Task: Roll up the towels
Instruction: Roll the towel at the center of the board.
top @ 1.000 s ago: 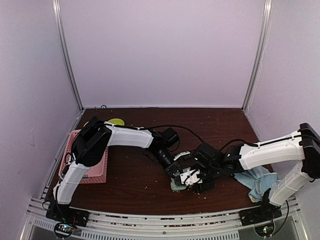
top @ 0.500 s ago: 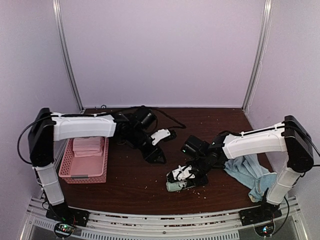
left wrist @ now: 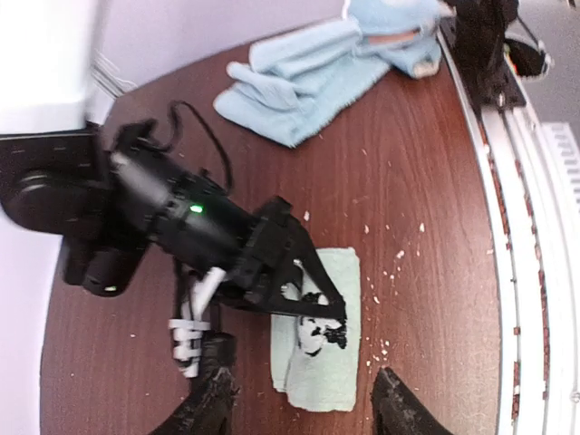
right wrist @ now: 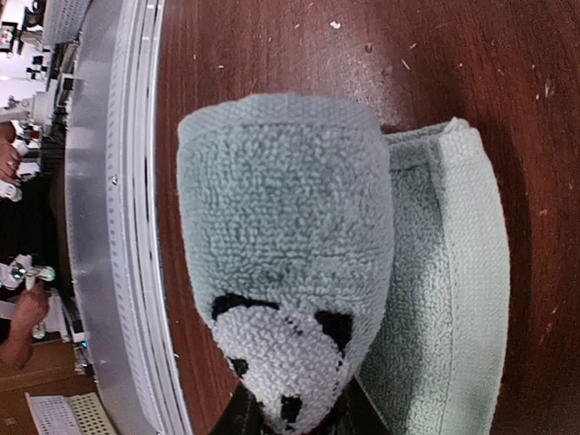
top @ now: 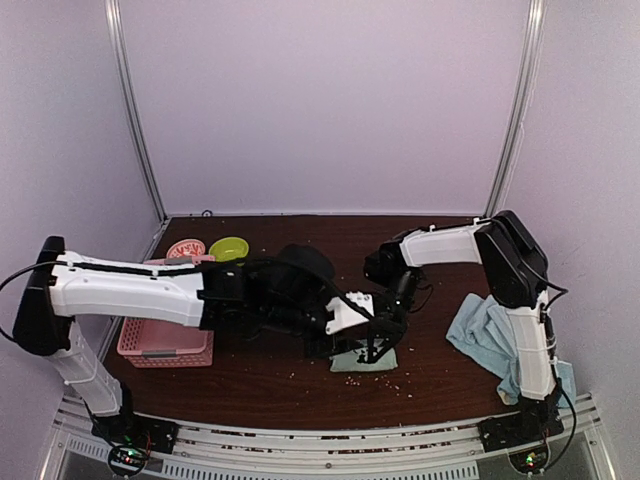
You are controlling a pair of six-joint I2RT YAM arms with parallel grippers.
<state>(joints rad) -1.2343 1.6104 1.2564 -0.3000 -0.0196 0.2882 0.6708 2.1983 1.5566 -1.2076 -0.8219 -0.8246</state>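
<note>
One mint green terry towel with a small panda mark (left wrist: 328,381) lies folded on the dark wooden table (top: 270,390) near its front edge. The right hand (left wrist: 317,313) pinches one end and holds it low, while the left hand (left wrist: 306,401) hovers above with its fingers spread and empty. To roll well, we judge that end should curl over tightly, edges kept square. We count one mint towel, one heap of light blue towels (top: 492,340) we cannot separate, one pink latticed plastic basket (top: 165,350), one pink bowl (top: 187,248) and one yellow-green bowl (top: 229,247).

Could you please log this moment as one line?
right claw: shut on mint green towel | left claw: open, above it
</note>
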